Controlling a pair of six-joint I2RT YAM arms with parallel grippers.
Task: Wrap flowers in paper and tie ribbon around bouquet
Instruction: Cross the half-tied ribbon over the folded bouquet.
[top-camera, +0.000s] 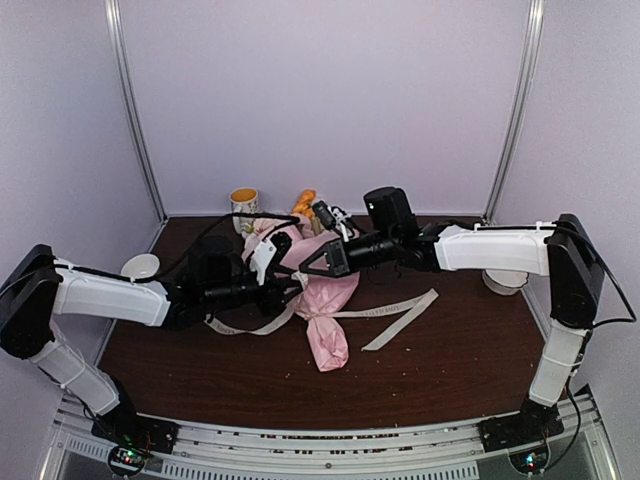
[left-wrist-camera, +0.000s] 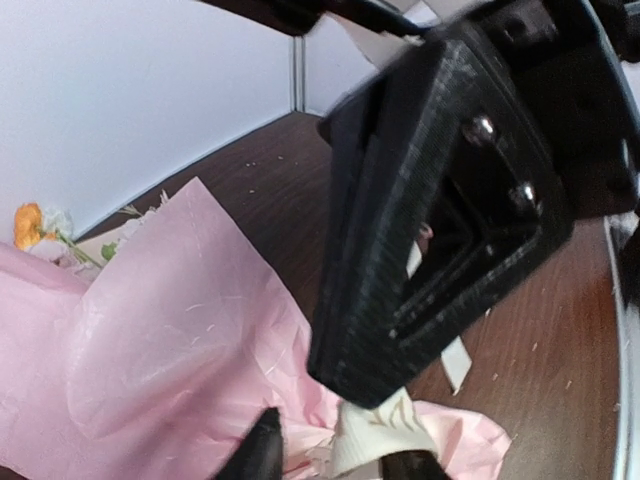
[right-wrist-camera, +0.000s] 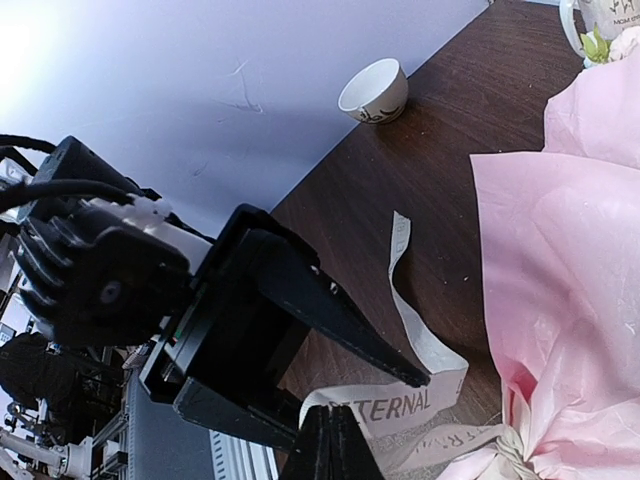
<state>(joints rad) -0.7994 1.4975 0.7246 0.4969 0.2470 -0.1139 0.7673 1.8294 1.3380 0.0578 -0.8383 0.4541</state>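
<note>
Closest to me is the right gripper (right-wrist-camera: 325, 430), its black pointed tips pinched tight together, and it looks to be nipping the long thin cream cloth ribbon (right-wrist-camera: 400, 405) with printed letters on it. Facing it, almost nose to nose, is the left gripper (left-wrist-camera: 335, 455). Its two tips stand apart with a bit of ribbon lying loose between them, so I think it is gripping nothing. Both meet over the cone-shaped bouquet of pale pink paper (top-camera: 328, 340), which lies flat in the middle of the dark brown wooden table (top-camera: 450, 370). The bouquet's long way runs from the far side, where the orange blooms (top-camera: 304, 203) poke out, down to its twisted tail on the near side. The ribbon goes round the thin neck of the cone, just beside the right gripper's tips, and its two ends trail off left and right across the table. I think the next pull must go sideways, across the bouquet, and the right arm is the one already holding on.
</note>
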